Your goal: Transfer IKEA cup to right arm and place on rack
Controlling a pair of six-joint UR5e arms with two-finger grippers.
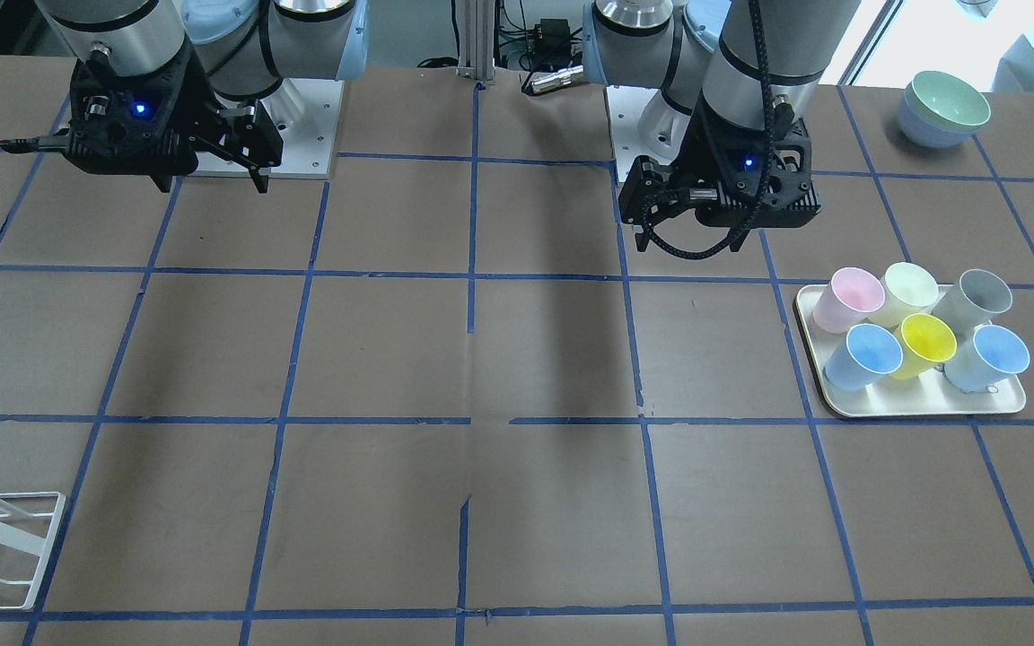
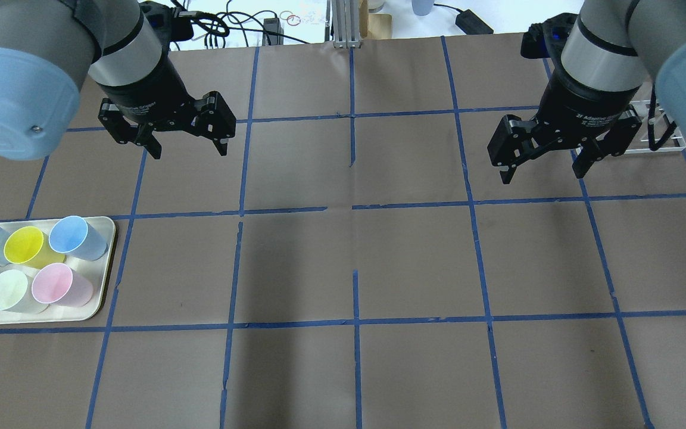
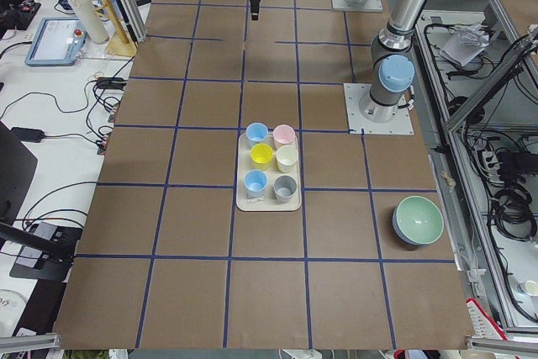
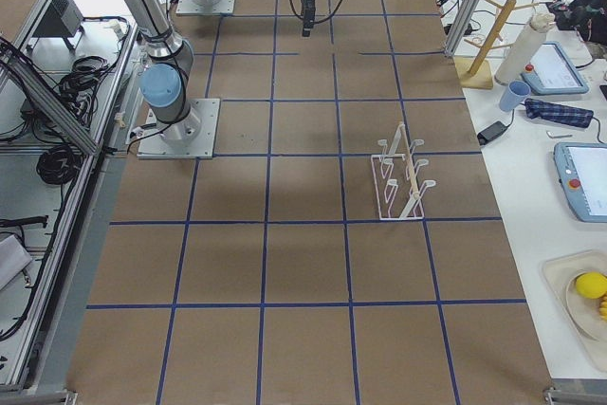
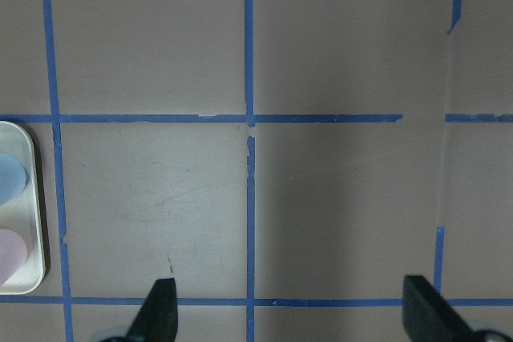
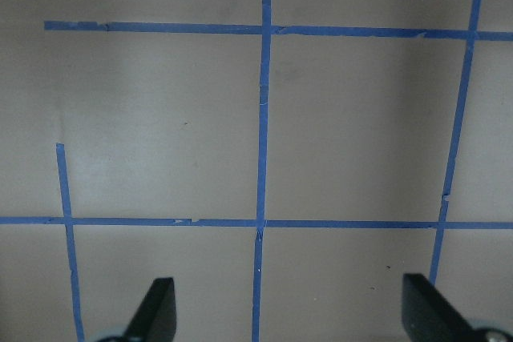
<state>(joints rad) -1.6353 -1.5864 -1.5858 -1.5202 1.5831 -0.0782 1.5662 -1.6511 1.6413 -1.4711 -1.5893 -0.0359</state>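
Note:
The IKEA cup (image 2: 75, 237), pale sky blue all over, lies on a cream tray (image 2: 105, 262) with several other cups, at the tray's corner nearest the table's middle. It also shows in the front view (image 1: 867, 354) and the left side view (image 3: 256, 133). My left gripper (image 2: 189, 149) is open and empty, hovering above the table, away from the tray. My right gripper (image 2: 541, 174) is open and empty over bare table. The white wire rack (image 4: 403, 177) stands at the far right (image 2: 655, 137), partly behind the right gripper.
On the tray are a cup with a greyish outside and blue inside (image 1: 988, 357), and yellow (image 1: 925, 343), pink (image 1: 847, 299), pale yellow (image 1: 907, 292) and grey (image 1: 979, 301) cups. Stacked bowls (image 1: 943, 108) sit near the left arm's base. The tray's edge (image 5: 36, 198) shows in the left wrist view.

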